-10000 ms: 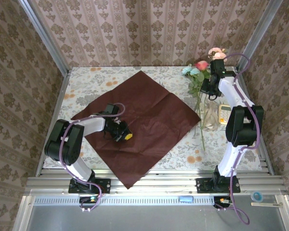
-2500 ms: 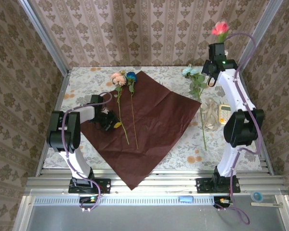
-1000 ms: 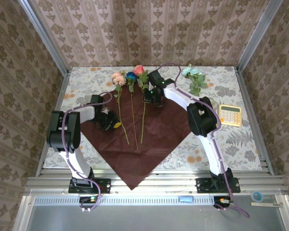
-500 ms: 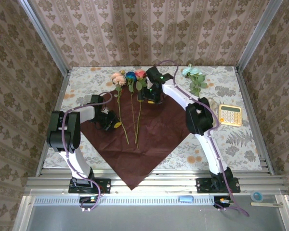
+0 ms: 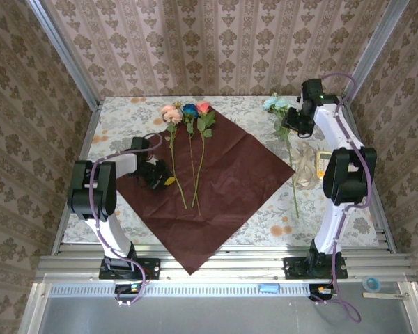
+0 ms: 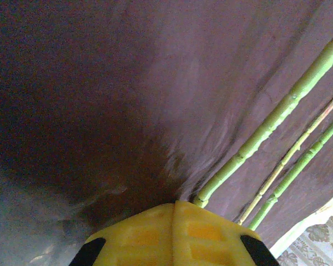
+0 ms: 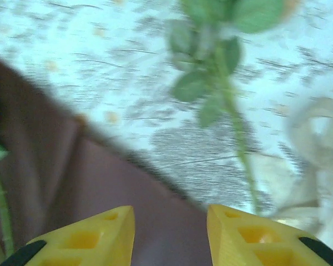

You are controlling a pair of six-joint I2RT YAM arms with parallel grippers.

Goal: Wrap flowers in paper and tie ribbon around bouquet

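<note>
Jaws apart, right gripper (image 7: pixel 169 221) hovers by the paper (image 7: pixel 100 183) edge (nothing held); left gripper (image 6: pixel 173 209) closed, pressing paper.

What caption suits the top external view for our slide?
Three flowers lie on the red paper; the right gripper hangs near a fourth flower.

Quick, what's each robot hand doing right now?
Left hand: closed, tips against the paper.
Right hand: open, holding nothing.
</note>
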